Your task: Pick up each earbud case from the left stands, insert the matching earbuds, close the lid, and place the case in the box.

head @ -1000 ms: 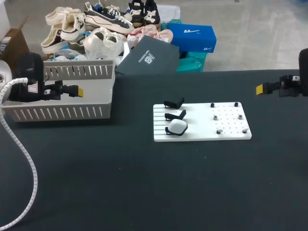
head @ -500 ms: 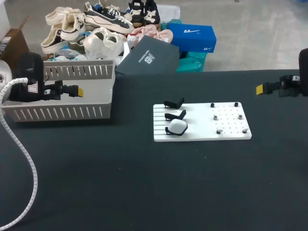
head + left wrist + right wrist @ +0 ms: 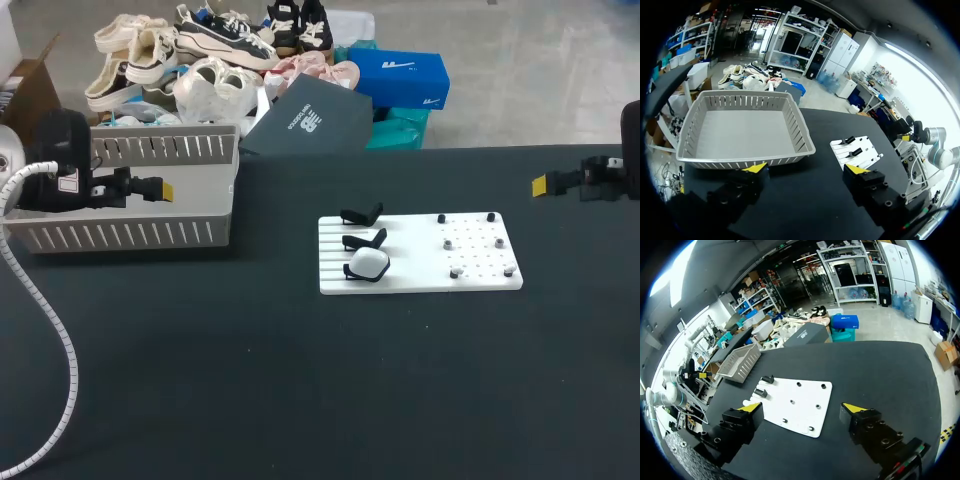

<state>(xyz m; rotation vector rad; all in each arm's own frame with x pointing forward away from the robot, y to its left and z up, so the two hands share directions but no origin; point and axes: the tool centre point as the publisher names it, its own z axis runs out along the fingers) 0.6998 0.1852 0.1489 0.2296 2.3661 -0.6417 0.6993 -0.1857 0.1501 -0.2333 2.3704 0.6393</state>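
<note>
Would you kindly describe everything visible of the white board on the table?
The white board is a flat, plastic-looking rectangle lying on the black table. Its grooved left part carries three black stands; the one nearest the robot holds a white earbud case, the other two are empty. Its right part has small holes and several small grey pieces.

White board (image 3: 802,390) lies ahead of the right pincer (image 3: 801,407) (fingers apart).

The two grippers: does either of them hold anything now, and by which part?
Nothing is held. The left gripper and the right gripper are both open and empty. The case is apart from both.
</note>
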